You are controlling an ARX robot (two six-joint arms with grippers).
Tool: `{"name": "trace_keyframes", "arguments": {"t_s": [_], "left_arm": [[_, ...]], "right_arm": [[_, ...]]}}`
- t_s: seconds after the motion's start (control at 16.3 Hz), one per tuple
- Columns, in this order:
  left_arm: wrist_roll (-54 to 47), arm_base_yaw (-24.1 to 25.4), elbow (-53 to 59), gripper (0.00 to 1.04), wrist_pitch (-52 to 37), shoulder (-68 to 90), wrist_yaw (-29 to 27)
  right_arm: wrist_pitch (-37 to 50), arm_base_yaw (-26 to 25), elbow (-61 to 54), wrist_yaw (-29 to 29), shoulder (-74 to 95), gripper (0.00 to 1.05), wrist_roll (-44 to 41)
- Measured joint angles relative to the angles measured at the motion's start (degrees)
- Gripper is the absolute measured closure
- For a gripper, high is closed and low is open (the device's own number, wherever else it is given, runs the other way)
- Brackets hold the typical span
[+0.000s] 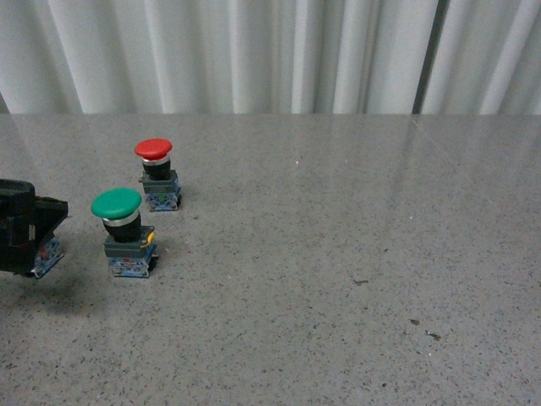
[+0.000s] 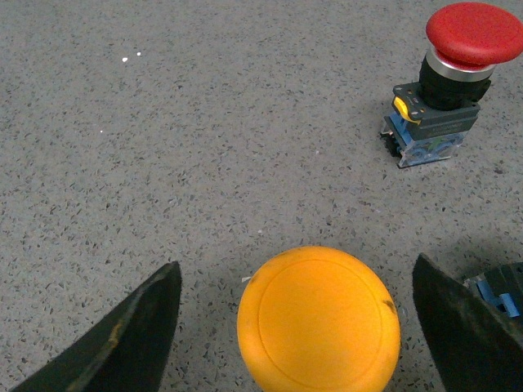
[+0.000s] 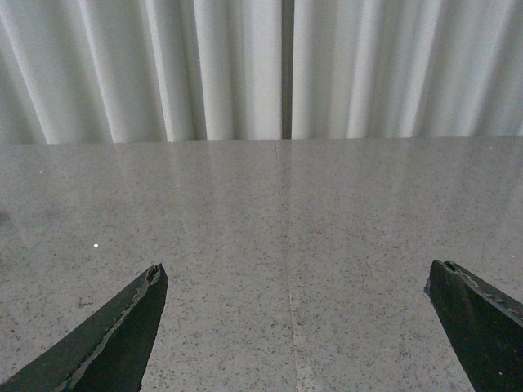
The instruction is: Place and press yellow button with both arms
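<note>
Centring matters most: the yellow button point(image 2: 319, 322), at the far left of the counter point(image 1: 338, 279), sits between the wide-open jaws of the left tool point(image 2: 296, 264), neither touching it, while the right tool point(image 3: 296, 265), equally spread and empty, points elsewhere.

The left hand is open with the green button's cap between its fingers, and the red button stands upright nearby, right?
Not quite. The left wrist view shows that the cap the left hand straddles is yellow, not green: it belongs to the yellow button. The rest holds: the hand is open and the red button stands upright nearby.
</note>
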State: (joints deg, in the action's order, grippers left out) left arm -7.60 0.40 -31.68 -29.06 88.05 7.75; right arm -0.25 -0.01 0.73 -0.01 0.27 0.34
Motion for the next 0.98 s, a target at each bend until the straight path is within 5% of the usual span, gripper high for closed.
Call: {"name": "trace_keyframes", "arguments": {"t_s": [0.31, 0.55, 0.8, 0.98], "left_arm": [[-0.6, 0.3, -0.1, 0.67, 0.8, -0.6, -3.1], [-0.9, -4.5, -1.2, 0.71, 7.5, -16.2, -7.7], [5.5, -21.7, -10.2, 0.71, 8.4, -15.6, -17.2], [13.5, -29.7, -12.7, 0.72, 8.1, -4.2, -22.6]], "right_arm": [[0.0, 0.0, 0.0, 0.0, 0.0, 0.06, 0.0], [0.0, 0.0, 0.0, 0.0, 0.0, 0.06, 0.0], [0.0, 0.0, 0.0, 0.0, 0.0, 0.06, 0.0], [0.0, 0.0, 0.0, 0.0, 0.0, 0.06, 0.0]]}}
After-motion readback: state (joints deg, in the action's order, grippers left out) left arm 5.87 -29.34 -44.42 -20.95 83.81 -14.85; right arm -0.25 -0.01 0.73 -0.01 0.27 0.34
